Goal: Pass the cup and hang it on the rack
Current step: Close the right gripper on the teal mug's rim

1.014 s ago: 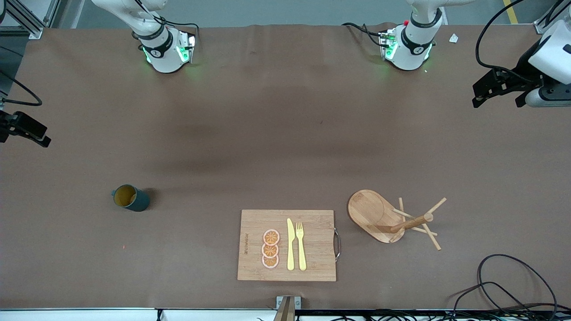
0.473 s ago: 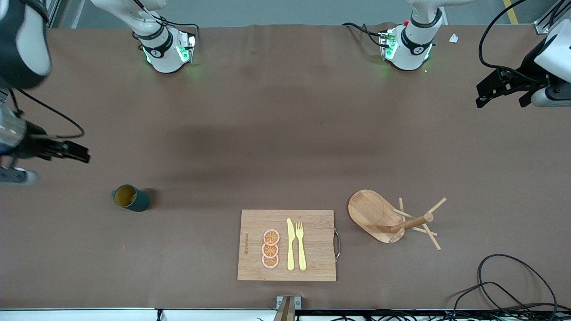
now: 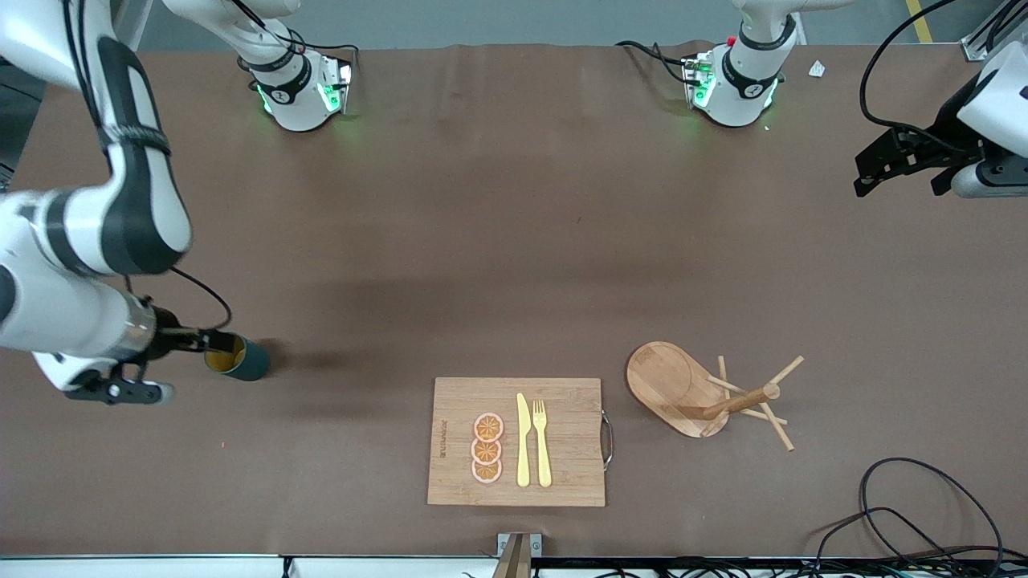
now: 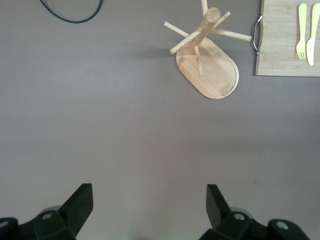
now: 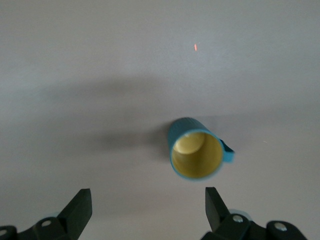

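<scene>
Right gripper [image 5: 145, 210] of mine hung unclenched and empty over the small teal-green mug [image 3: 238, 359] standing toward my end of the table, so I judged the pickup underway, needing descent to clasp its wall.

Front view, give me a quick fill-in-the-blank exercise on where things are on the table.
1. The right claw is open over the ____.
2. The knife and fork lie on the ____.
3. Beside that board, toward the left arm's end, stands the ____.
4. The left claw is ____.

Missing words: cup; cutting board; rack; open
</scene>
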`<state>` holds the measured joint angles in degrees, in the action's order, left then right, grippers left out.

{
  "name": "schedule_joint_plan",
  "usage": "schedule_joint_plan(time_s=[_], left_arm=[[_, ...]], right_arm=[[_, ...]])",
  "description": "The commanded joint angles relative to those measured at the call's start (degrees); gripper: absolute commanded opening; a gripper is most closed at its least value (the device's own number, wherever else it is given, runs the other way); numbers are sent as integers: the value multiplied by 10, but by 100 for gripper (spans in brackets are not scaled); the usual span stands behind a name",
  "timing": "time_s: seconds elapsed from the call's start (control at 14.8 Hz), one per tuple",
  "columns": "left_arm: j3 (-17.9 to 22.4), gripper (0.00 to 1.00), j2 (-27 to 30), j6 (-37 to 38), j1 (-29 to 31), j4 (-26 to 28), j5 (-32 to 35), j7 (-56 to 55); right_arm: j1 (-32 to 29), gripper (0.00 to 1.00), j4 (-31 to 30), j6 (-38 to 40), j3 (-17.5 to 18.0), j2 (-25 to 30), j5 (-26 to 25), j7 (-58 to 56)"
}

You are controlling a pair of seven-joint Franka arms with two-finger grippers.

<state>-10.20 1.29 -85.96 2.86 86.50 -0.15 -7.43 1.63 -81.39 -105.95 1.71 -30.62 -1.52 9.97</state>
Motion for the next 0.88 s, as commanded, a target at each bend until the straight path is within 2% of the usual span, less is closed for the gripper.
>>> schedule_joint_plan(time_s=[0.0,0.14,0.41,0.47,0.61,0.68,0.81], left_arm=[[-4,100,-11,6,-4,-11,7,2],[-4,100,-11,4,-5,-11,6,2],[-5,100,-9,4,0,-12,-1,7],[-4,100,-7,5,1,-12,-1,14],[-4,100,-5,7,1,-12,-2,13],[-4,100,-5,7,1,-12,-2,9],[-4,100,-6,7,1,-11,0,14]], right_arm=[[-10,100,-8,-48,-1,-38,9,24],[-18,100,-16,-67,-2,-59,9,40],[-28,100,-87,-141,-1,-60,10,41],[-32,89,-95,-152,-1,-60,10,40],[-33,50,-96,-153,-2,-60,7,30],[-33,35,-96,-149,-2,-60,4,30],[-33,17,-95,-148,-2,-60,1,30]])
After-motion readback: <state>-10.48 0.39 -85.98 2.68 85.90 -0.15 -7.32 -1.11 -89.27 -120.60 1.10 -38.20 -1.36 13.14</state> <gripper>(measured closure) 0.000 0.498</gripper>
